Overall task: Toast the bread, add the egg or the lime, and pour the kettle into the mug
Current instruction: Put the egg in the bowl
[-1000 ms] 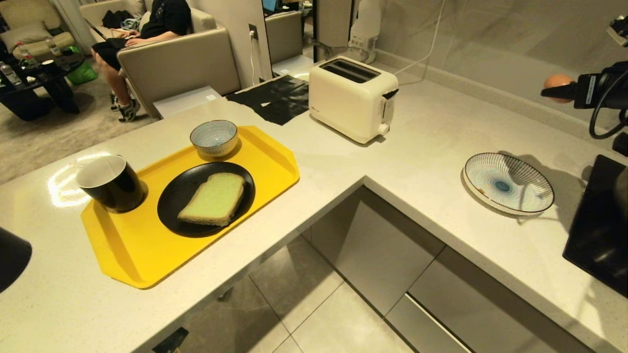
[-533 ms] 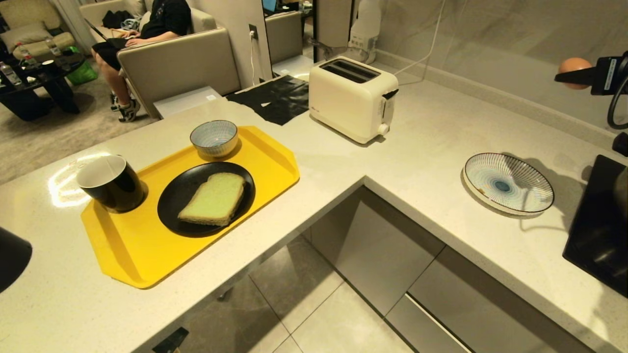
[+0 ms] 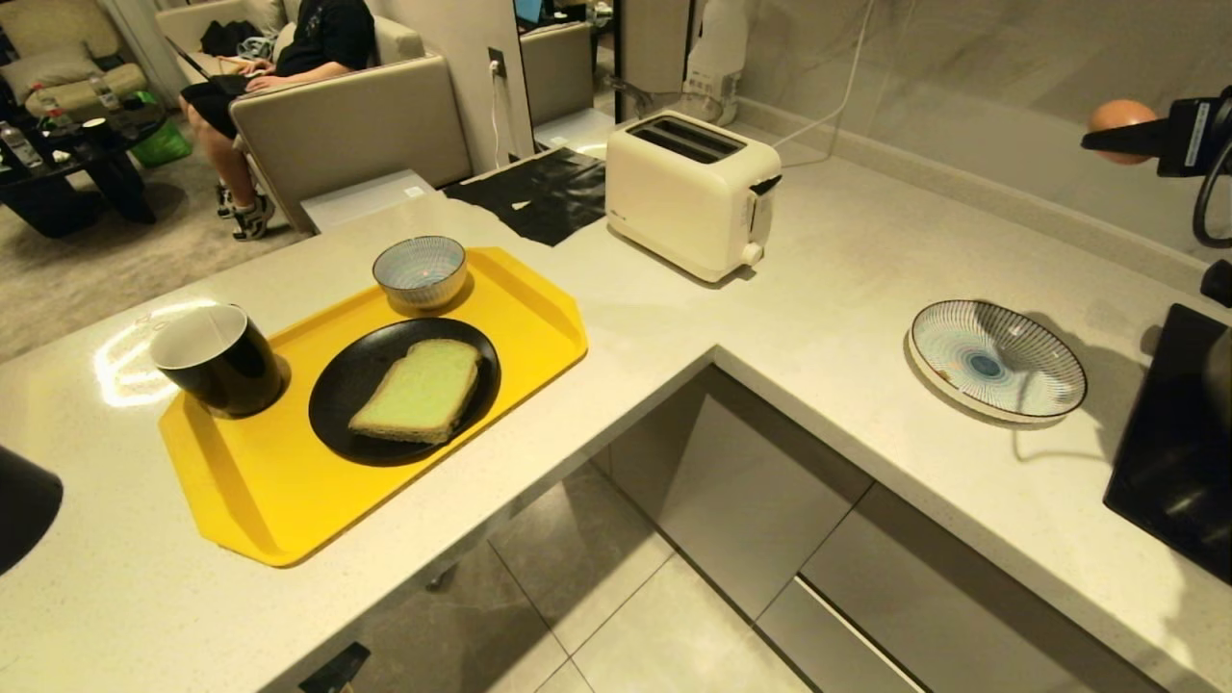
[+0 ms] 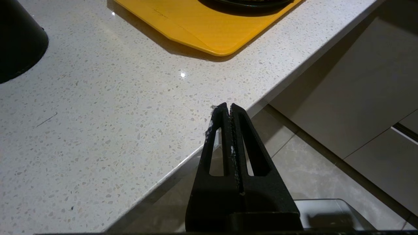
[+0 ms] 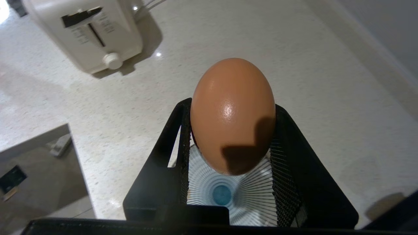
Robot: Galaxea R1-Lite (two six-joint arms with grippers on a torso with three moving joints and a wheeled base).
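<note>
Right wrist view shows the right gripper [image 5: 230, 130] pinching the small, smooth orange-brown egg [image 5: 233, 114] across its middle between two black ribbed fingers [image 5: 283, 176], high in the air with the blue-and-white striped ceramic plate [image 5: 251, 195] directly below. The hold is narrow against a rounded, glossy shell, so I judge the main risk to be a slip: a jolt on the way could roll the egg out, and from this height it would crack on the speckled pale stone counter [image 3: 828, 279] (too hard a squeeze would break it just as surely). Its likely goal, the small striped bowl [image 3: 420, 271] on the yellow plastic tray [image 3: 250, 481], sits well apart. The left gripper [image 4: 230, 109] is parked at the counter's edge, fingers pressed together.
</note>
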